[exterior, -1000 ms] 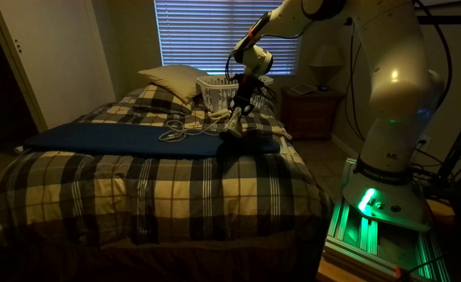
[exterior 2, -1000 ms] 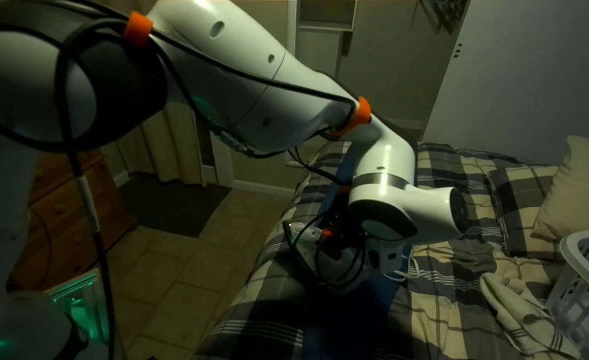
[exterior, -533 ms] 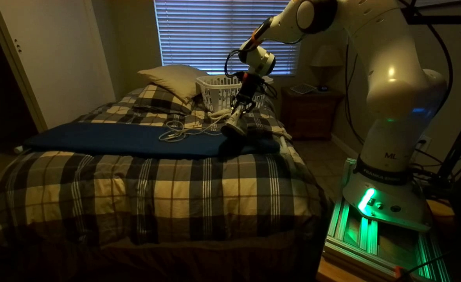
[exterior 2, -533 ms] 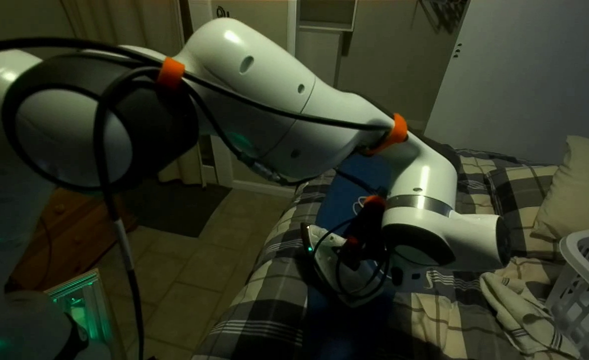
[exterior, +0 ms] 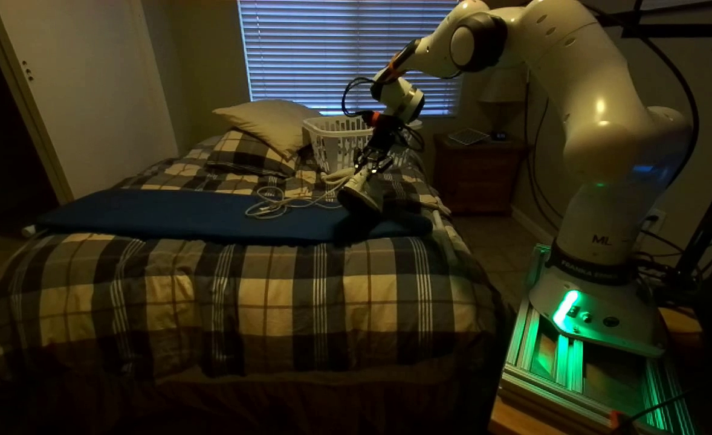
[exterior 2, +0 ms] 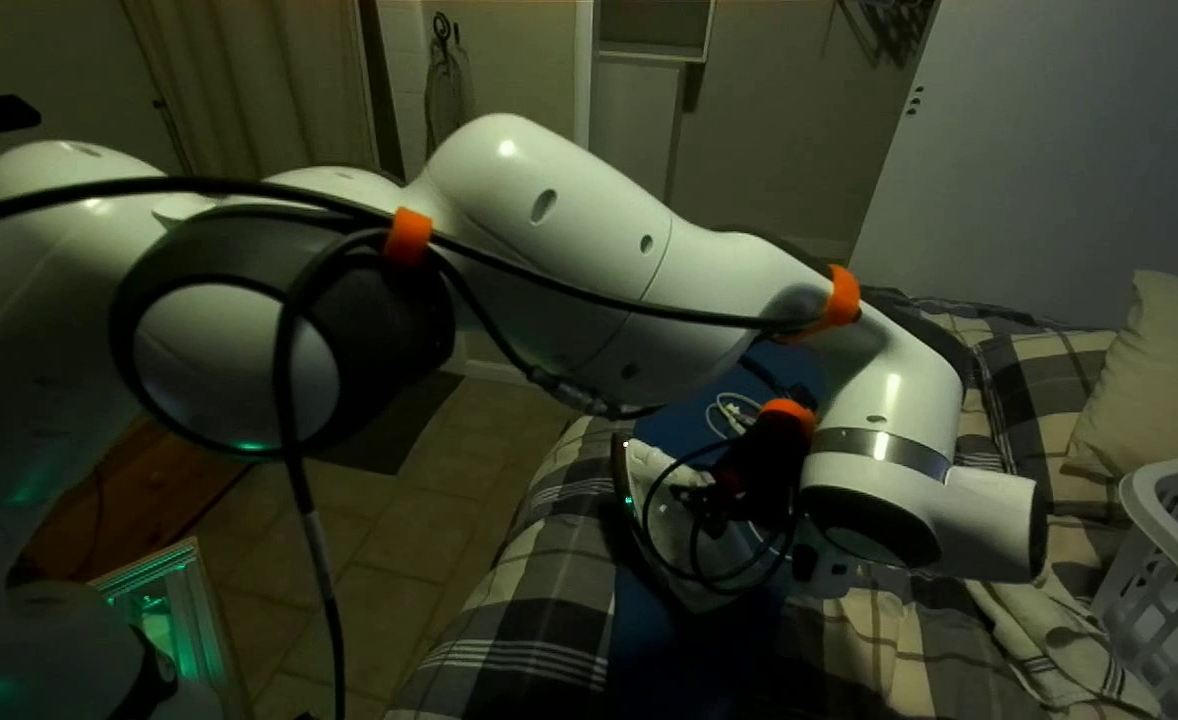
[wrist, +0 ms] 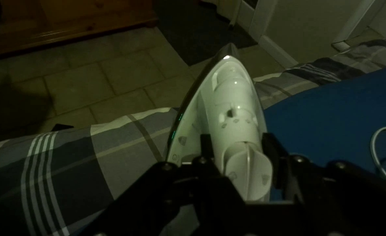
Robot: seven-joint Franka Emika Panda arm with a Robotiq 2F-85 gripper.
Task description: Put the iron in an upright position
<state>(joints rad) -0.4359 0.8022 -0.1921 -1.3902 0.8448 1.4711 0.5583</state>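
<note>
The iron (exterior: 363, 196), pale with a dark soleplate, is held tilted over the near end of the blue ironing board (exterior: 211, 214) on the bed. My gripper (wrist: 238, 144) is shut on its handle, one black finger along each side. In the wrist view the pale top of the iron (wrist: 234, 95) fills the middle, its tip towards the floor beyond the bed. In an exterior view the iron (exterior 2: 654, 480) is partly covered by the gripper and its cables. Whether the heel touches the board, I cannot tell.
A pale cord (exterior: 271, 205) lies coiled on the board. Behind stand a white slatted basket (exterior: 332, 145) and a cream pillow (exterior: 265, 121). A towel (exterior 2: 1029, 640) lies beside the basket. The plaid bed edge (wrist: 68, 157) drops to the tiled floor.
The arm has moved towards the basket's side in an exterior view. The iron has turned with the gripper, so that more of its soleplate shows. The grip has stayed the same.
</note>
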